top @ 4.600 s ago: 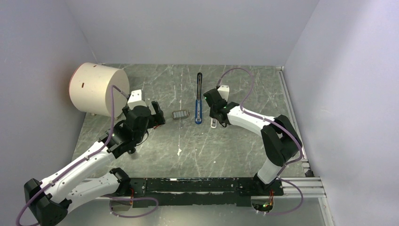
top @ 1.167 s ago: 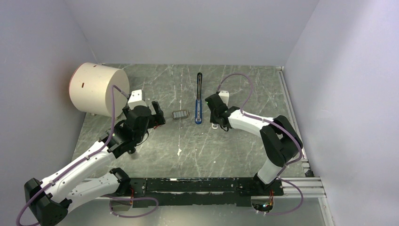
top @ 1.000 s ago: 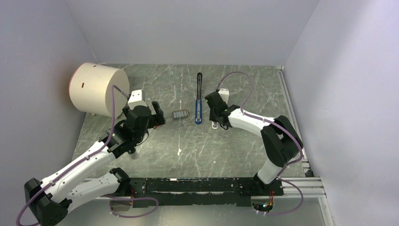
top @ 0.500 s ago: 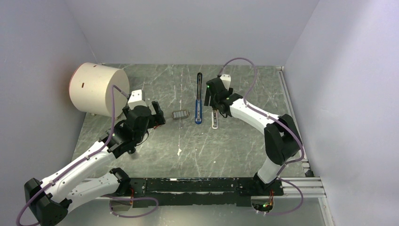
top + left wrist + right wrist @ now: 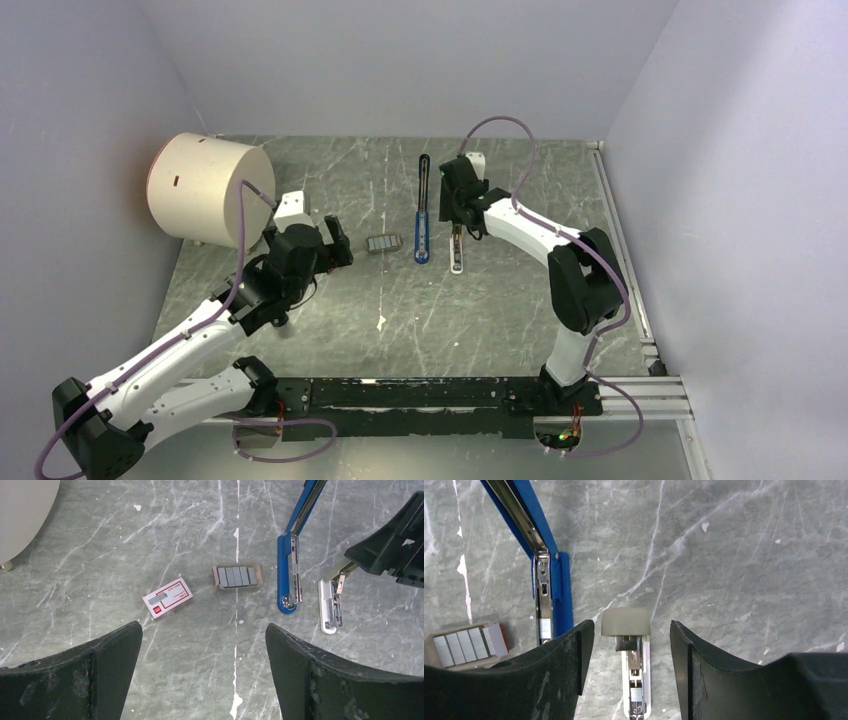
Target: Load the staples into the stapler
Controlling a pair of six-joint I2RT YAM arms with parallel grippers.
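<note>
The blue stapler lies opened out flat mid-table, its black end pointing to the far side; it also shows in both wrist views. Left of it sits a small tray of grey staples. A second, white stapler lies right of the blue one. My right gripper hovers open above the white stapler's grey far end, its fingers on either side and not touching. My left gripper stands wide open and holds nothing, near the staples.
A big cream cylinder lies on its side at the far left. A red-and-white staple box lies left of the tray. Walls close in the table on three sides, and a metal rail runs along the right edge.
My right gripper has opened, let go of the white stapler and drawn back toward the far side. The stapler now lies on the table. The left arm has barely moved.
</note>
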